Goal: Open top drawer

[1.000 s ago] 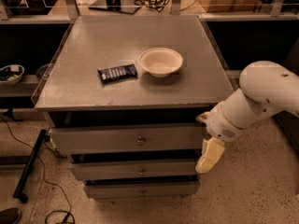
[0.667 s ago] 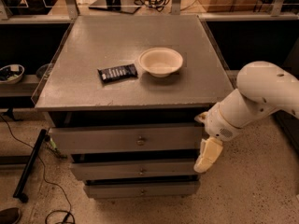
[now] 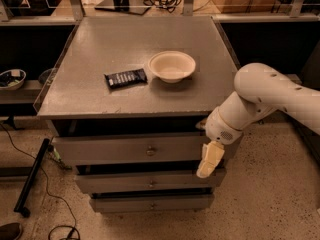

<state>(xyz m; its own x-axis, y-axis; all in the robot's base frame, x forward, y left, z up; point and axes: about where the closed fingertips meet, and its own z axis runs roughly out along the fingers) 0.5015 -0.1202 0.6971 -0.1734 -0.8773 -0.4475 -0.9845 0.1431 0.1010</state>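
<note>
The top drawer (image 3: 110,149) is the uppermost of three grey fronts on a grey cabinet. Its small round brass knob (image 3: 151,150) sits at the centre. A dark gap shows between the front and the cabinet top. My gripper (image 3: 209,160) hangs pointing down from the white arm (image 3: 265,96). It is in front of the right end of the top drawer front, about a hand's width right of the knob and slightly lower. It overlaps the seam between the top and middle drawers. It holds nothing that I can see.
On the cabinet top (image 3: 100,44) stand a cream bowl (image 3: 172,65) and a dark snack bar (image 3: 125,78). The middle drawer (image 3: 125,181) and bottom drawer (image 3: 130,203) lie below. A black bar (image 3: 31,176) and cables lie on the floor at left.
My gripper and forearm have moved left and slightly down, from beside the cabinet's right edge to in front of the top drawer's right end. The drawers have not moved.
</note>
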